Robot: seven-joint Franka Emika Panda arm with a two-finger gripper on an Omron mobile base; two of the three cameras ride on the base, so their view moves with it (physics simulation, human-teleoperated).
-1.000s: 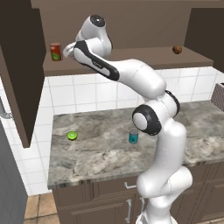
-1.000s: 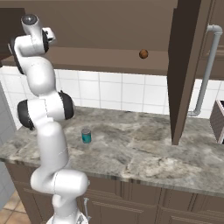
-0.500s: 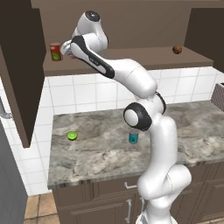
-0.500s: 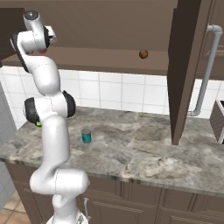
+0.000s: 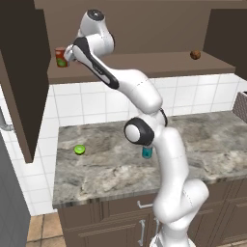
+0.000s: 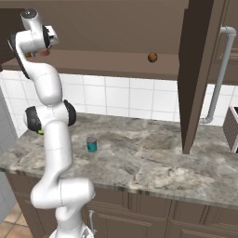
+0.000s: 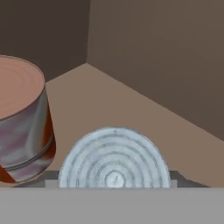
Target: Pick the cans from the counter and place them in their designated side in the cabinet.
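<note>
Cans differ in place: we see the teal one (image 6: 91, 144), short with a grey top, standing mid-frame on the counter (image 6: 153, 158). Another grey ringed top (image 7: 114, 159) sits low in the hand view, beside a taller red can (image 7: 22, 122) on the cabinet shelf (image 7: 131, 113). We cannot tell whether the gripper (image 5: 67, 53), upper left, is clamped.

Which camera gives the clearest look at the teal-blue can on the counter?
The right base view: the teal-blue can stands upright in the open on the counter. In the left base view the arm covers its top.
</note>
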